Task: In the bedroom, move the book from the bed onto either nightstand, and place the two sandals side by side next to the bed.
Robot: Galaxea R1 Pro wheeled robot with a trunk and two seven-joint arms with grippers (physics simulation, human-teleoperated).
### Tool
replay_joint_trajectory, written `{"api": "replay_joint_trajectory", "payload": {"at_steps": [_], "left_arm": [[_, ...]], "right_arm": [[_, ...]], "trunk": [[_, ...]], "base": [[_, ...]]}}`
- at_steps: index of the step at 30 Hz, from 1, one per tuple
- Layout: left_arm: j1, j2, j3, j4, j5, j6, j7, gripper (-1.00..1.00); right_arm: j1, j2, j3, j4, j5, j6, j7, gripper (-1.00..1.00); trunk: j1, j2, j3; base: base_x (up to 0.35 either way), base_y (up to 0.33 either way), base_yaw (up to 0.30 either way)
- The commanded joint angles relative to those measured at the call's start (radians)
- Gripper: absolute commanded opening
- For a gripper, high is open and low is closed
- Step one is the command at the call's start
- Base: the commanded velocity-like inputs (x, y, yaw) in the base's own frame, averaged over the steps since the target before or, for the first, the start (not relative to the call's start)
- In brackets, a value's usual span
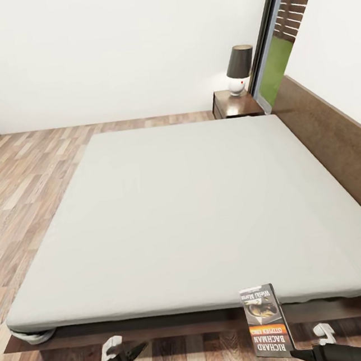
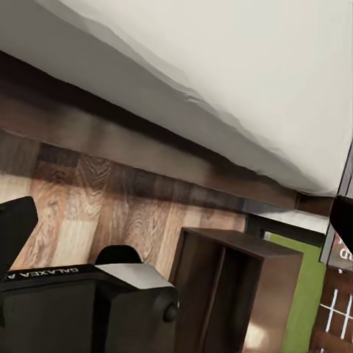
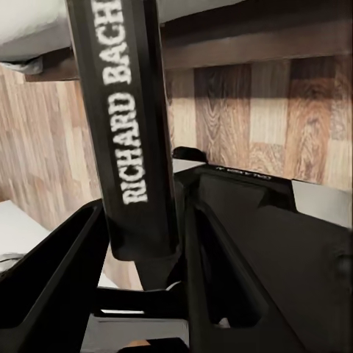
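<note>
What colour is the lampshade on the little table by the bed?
Dark grey, almost black, on a white base. The lamp on the nightstand shows best in the head view.

Before me, plain white walls (image 1: pixel 102 49) meet a wood-plank floor (image 1: pixel 22 183) of mixed brown and pale boards. At far right a tall dark-framed window (image 1: pixel 276 39) shows green outside and brown slats. Beside it a lamp (image 1: pixel 239 69) with a dark shade and white base glows softly.

bed (image 1: pixel 179 214) ahead; nightstand (image 1: pixel 234 105) behind far right corner; book (image 1: pixel 266 321) over near edge, right.
</note>
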Motion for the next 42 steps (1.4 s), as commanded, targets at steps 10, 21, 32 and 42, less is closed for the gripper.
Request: {"api": "replay_joint_trajectory", "payload": {"at_steps": [10,21,32,42], "left_arm": [[-0.001,-0.114,-0.034,0.012,-0.17,-0.047,0.205,1.0],[-0.001,-0.114,-0.032,0.012,-0.174,-0.049,0.205,1.0],[-0.001,-0.106,-0.03,0.013,-0.168,-0.048,0.194,1.0],[-0.001,-0.062,-0.03,0.014,-0.168,-0.048,-0.01,1.0]], "right_arm": [[-0.001,0.1,0.003,0.214,-0.011,0.008,-0.002,-1.0],[-0.001,0.103,0.003,0.21,-0.012,0.008,0.002,-1.0],[-0.001,0.1,0.002,0.206,-0.013,-0.056,0.007,-1.0],[-0.001,0.1,0.002,0.206,-0.013,-0.062,0.007,-1.0]], "trunk": [[0.0,-0.001,0.015],[0.0,-0.001,0.033],[0.0,-0.001,0.051],[0.0,-0.001,0.067]], "base": [[0.0,0.0,0.0],[0.0,0.0,0.0],[0.0,0.0,0.0],[0.0,0.0,0.0]]}}
